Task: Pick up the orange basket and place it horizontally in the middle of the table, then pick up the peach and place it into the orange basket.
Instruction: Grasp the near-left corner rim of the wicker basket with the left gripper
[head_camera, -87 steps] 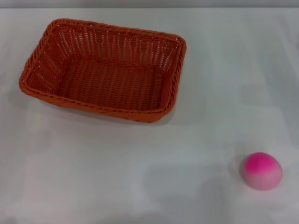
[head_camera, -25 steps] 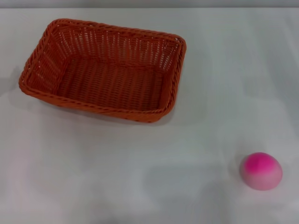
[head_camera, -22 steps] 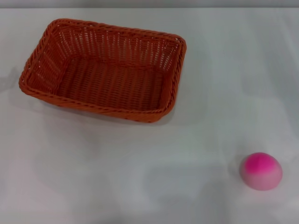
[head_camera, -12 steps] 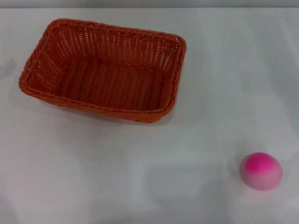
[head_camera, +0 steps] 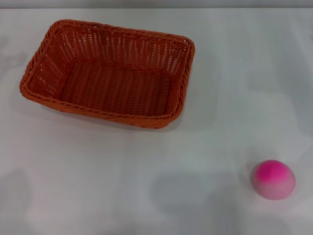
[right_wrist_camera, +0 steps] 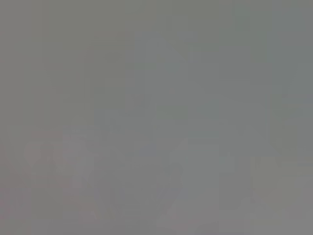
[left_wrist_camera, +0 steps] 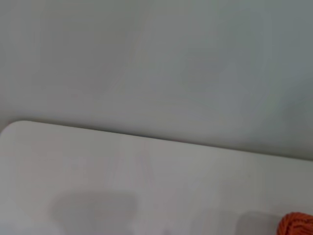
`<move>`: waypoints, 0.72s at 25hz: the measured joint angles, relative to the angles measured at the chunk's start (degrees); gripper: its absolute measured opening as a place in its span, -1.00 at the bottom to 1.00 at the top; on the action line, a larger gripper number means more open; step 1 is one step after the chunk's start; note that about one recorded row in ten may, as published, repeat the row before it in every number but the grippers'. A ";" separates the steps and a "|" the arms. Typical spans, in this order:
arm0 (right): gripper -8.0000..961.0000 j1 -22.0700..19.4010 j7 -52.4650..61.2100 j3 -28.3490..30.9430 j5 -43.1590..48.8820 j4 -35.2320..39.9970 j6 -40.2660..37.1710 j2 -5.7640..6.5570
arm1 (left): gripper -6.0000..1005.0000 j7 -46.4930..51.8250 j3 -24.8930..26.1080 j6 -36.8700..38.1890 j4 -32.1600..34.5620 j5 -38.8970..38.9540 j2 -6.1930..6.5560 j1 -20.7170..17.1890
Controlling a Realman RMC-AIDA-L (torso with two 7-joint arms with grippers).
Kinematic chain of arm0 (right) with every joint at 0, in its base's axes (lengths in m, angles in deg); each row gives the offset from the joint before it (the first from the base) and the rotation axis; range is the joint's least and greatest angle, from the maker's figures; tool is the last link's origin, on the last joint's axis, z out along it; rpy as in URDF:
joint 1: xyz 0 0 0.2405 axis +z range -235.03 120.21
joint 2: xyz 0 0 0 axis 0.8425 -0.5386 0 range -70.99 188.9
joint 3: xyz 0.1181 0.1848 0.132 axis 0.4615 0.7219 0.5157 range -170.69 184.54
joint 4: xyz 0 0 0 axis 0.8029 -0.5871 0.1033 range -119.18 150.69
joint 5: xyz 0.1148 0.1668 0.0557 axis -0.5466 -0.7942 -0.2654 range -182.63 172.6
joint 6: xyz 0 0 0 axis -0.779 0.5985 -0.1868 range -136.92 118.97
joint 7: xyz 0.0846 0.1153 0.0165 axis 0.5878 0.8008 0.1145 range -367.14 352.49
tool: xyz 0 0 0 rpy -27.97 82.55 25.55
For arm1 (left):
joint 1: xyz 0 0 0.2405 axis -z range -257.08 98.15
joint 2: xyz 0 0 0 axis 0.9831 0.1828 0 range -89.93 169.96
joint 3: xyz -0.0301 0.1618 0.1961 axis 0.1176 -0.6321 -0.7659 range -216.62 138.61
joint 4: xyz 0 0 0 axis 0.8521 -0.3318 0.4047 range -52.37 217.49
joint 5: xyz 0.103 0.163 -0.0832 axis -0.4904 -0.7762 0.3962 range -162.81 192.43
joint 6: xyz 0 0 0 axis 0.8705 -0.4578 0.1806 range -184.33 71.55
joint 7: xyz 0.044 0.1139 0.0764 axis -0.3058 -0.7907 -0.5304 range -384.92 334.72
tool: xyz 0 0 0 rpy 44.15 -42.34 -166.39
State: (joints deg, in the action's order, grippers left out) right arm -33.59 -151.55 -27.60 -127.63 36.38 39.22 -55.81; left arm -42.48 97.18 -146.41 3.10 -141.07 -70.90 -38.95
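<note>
The orange basket (head_camera: 110, 72) rests empty on the white table (head_camera: 146, 186) at the far left, its long side slightly skewed. A corner of the orange basket (left_wrist_camera: 296, 226) also shows in the left wrist view, beside the table edge (left_wrist_camera: 146, 138). The pink peach (head_camera: 273, 179) lies alone near the front right of the table. Neither gripper appears in any view. The right wrist view is a plain grey blur.
A faint shadow lies on the table at the front left. A grey wall stands behind the table's far edge (head_camera: 156, 8).
The basket and peach have not moved. Only faint shadows at the table's left side have shifted.
</note>
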 joint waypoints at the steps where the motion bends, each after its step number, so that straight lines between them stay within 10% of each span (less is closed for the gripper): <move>1: 0.79 0.13 0.00 -0.12 0.10 0.01 -0.01 0.00 | 0.09 -0.06 -0.01 -0.54 0.34 -0.65 0.07 0.76; 18: 0.79 1.38 0.00 -1.34 0.46 0.04 -2.95 -0.11 | 0.09 -3.21 -2.16 -3.00 13.15 -1.74 0.34 10.66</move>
State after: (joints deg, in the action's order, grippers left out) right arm -32.21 -151.55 -28.93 -127.18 36.42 36.27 -55.92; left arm -45.69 95.02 -149.41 16.25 -142.81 -70.57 -28.30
